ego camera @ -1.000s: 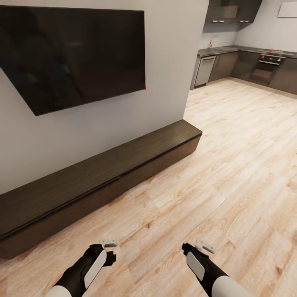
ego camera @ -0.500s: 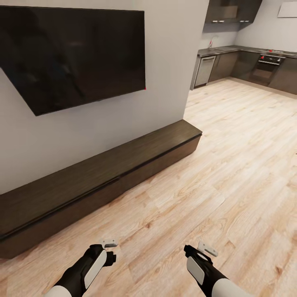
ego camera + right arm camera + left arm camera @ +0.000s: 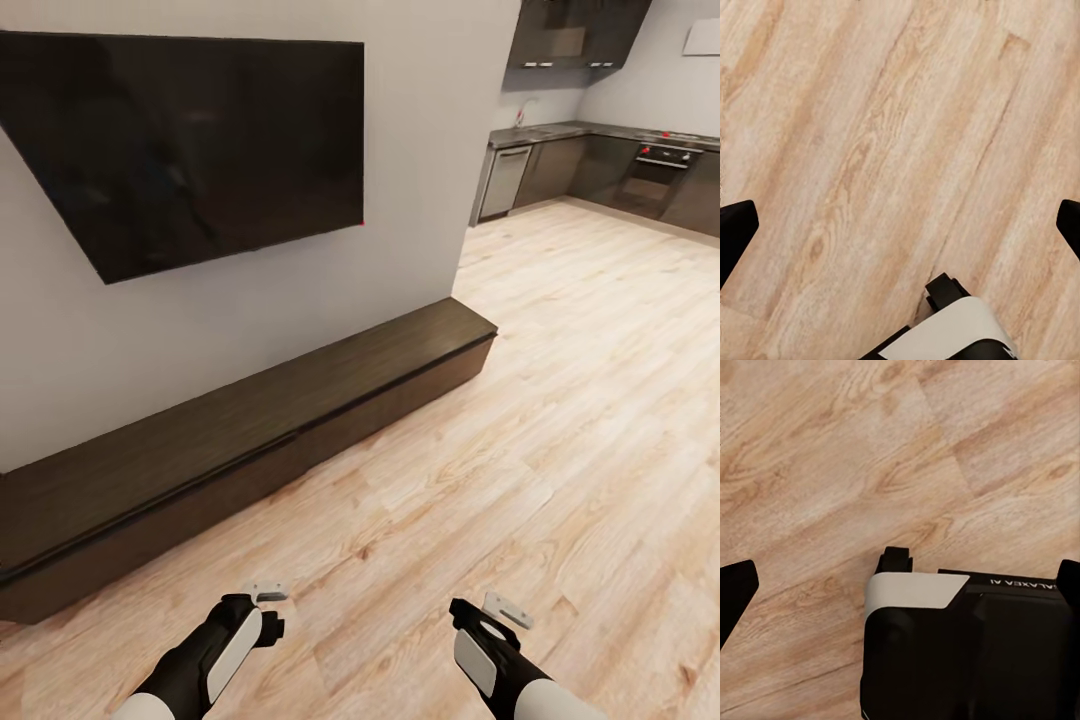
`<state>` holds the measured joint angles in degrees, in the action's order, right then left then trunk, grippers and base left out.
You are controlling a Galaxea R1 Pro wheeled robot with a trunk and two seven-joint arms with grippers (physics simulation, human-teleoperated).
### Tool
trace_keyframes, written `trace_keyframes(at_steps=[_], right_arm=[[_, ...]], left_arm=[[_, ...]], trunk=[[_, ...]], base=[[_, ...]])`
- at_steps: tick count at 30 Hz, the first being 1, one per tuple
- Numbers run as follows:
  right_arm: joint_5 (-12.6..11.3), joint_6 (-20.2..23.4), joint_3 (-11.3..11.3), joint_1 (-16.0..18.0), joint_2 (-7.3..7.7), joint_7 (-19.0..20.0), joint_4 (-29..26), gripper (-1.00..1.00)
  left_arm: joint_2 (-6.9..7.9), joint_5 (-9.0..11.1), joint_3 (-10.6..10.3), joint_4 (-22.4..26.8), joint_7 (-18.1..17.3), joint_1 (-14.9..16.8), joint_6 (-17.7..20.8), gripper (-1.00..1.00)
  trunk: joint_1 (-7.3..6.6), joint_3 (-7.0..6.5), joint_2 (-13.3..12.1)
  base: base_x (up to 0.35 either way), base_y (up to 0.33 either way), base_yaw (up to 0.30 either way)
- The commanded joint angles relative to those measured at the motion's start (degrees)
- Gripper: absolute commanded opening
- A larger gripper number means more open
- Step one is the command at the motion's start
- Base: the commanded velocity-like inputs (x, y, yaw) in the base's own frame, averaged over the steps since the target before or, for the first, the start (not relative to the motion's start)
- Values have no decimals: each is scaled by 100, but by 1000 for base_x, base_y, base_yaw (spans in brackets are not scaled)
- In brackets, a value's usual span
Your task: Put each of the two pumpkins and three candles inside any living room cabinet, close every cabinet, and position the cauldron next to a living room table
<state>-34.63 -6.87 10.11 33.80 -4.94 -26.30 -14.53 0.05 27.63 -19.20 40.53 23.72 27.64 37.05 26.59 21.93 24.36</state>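
Nearest, low in the head view: left claw (image 3: 266, 592) and right claw (image 3: 503, 609), both carried low over the wood floor (image 3: 560, 420), pointed forward. In each wrist view two dark finger tips are seen at opposite edges with bare planks between them, so both claws are read as spread wide and nothing is held. Part of the robot's own black and white body (image 3: 967, 652) is also caught in the left wrist view.

Next out: the cabinet (image 3: 250, 440), the long low dark brown unit set against the pale wall (image 3: 420, 180). Its long axis runs from near-left to far-right across the head view, ending at the wall corner. It lies ahead and to the left of both claws, well apart from them; the left arm is judged the nearer. All fronts appear flush, so it is taken as closed. The top is bare.

Above it: a large black TV (image 3: 190, 140) mounted on the wall.

Farthest, past the corner on the right: dark grey kitchen units (image 3: 590, 165) with an oven (image 3: 655, 170).

Pumpkins, candles, cauldron and desk cannot be located from these views. Judged step: transit or search. A turn away from the cabinet wall is likely needed before any pick.
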Motion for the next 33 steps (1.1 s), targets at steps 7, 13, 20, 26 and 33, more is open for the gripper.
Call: trace_keyframes(at_steps=[7,13,20,26,33], right_arm=[[-62,-126,43,4,1,-24,16,100],[-62,-159,43,4,1,-24,35,100],[-63,-223,43,4,1,-24,101,100],[-62,-313,43,4,1,-24,179,100],[-63,-323,43,4,1,-24,188,100]], left_arm=[[4,58,-26,7,53,4,13,100],[4,58,-31,7,53,4,13,100],[10,58,-31,7,53,4,13,100],[5,58,-32,7,53,4,13,100],[4,58,-31,7,53,4,13,100]], trunk=[[3,-53,9],[3,-107,9],[3,-169,9],[3,-222,9],[3,-284,9]], base=[[0,0,80],[0,0,76],[0,0,73],[0,0,73],[0,0,73]])
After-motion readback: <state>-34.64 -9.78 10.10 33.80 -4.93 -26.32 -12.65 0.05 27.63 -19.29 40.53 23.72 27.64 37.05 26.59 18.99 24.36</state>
